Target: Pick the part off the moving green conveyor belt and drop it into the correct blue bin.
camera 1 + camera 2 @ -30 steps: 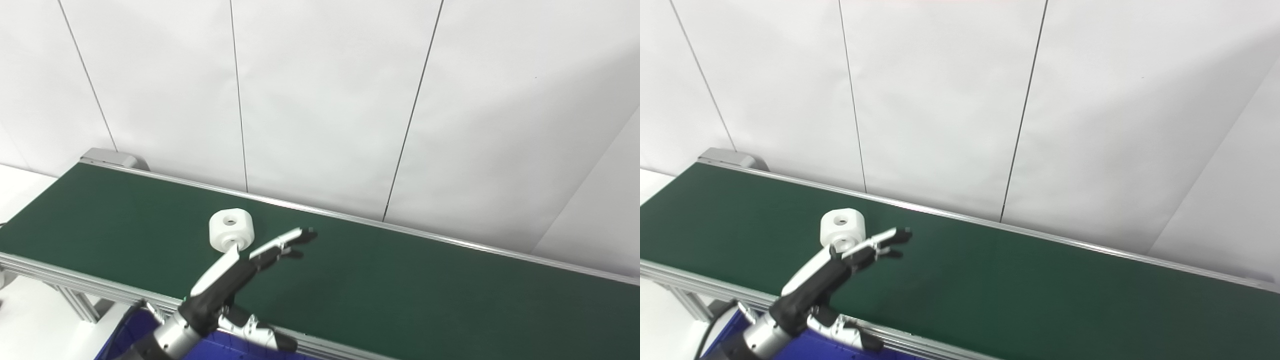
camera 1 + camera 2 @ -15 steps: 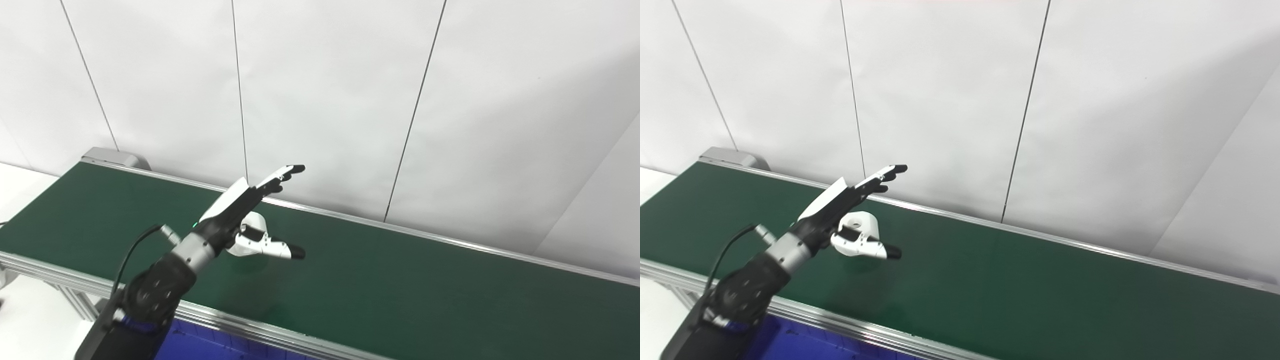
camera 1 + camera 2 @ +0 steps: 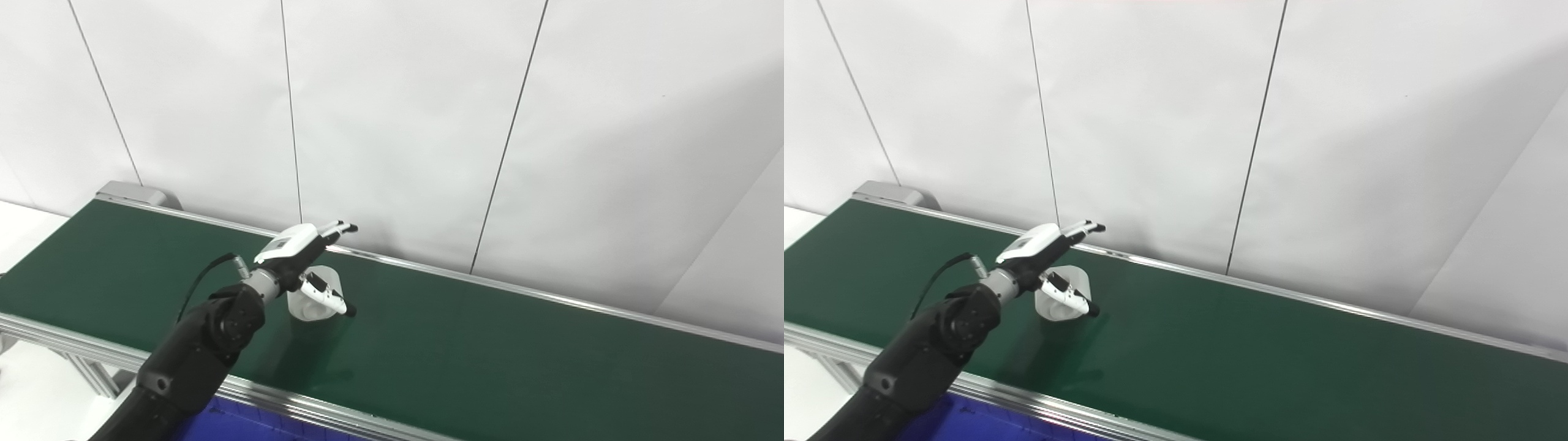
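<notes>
the white part (image 3: 312, 300) sits on the green belt (image 3: 490, 343) at about 9 o'clock from its middle, under the left hand (image 3: 303, 263), whose fingers are spread and clamp nothing; it looks rigid, light, smooth plastic, best pinched across its rounded sides.

part (image 3: 309, 305): partly hidden behind left hand (image 3: 301, 257); blue bin (image 3: 245, 425): cut off at bottom edge
</notes>
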Robot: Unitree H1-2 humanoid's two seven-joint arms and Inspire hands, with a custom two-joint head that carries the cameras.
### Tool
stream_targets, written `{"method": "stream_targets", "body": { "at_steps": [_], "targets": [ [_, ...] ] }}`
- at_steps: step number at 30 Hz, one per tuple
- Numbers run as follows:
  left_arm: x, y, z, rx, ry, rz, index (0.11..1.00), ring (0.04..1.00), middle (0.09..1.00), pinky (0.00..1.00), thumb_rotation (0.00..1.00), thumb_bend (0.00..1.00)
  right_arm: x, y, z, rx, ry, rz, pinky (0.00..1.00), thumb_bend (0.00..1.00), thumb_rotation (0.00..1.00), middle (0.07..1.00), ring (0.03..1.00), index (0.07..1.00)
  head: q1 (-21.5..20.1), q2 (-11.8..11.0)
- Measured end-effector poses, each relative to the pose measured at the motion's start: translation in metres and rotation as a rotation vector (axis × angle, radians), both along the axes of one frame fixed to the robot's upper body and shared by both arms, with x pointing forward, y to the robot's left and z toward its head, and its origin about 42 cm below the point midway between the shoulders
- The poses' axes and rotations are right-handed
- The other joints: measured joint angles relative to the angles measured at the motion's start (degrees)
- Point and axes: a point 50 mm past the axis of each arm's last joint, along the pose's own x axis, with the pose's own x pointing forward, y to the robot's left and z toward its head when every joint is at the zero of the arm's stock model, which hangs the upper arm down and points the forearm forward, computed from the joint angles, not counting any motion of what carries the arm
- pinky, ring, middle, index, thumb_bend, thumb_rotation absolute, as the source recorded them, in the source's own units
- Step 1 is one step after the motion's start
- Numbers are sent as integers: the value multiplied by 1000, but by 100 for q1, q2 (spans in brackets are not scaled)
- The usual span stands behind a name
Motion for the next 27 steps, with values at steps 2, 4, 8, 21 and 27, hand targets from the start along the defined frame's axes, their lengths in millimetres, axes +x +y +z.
{"method": "stream_targets", "body": {
  "at_steps": [2, 4, 8, 21, 27],
  "targets": [
    [3, 0, -3, 38, 20, 8, 915, 1000, 1000, 1000, 231, 896, -1, 1, 0, 2, -1, 3, 752, 888, 311, 930, 880, 953, 0, -9],
    [6, 1, -6, 57, 34, 25, 901, 1000, 1000, 1000, 197, 919, -1, 1, 0, 3, -3, 4, 753, 887, 307, 931, 881, 954, 0, 9],
    [7, 3, -12, 81, 74, 39, 902, 1000, 1000, 1000, 175, 916, -2, 1, 3, 5, -11, 5, 756, 890, 312, 931, 883, 955, -9, 35],
    [3, 4, -27, 121, 151, 46, 589, 456, 559, 365, 0, 520, -3, 2, 3, 6, -13, 4, 755, 887, 346, 940, 889, 955, -9, 53],
    [2, 3, -37, 21, 83, 72, 499, 428, 511, 391, 0, 500, -3, 2, 4, 9, -15, 3, 746, 880, 339, 934, 886, 954, -9, 79]
  ]
}}
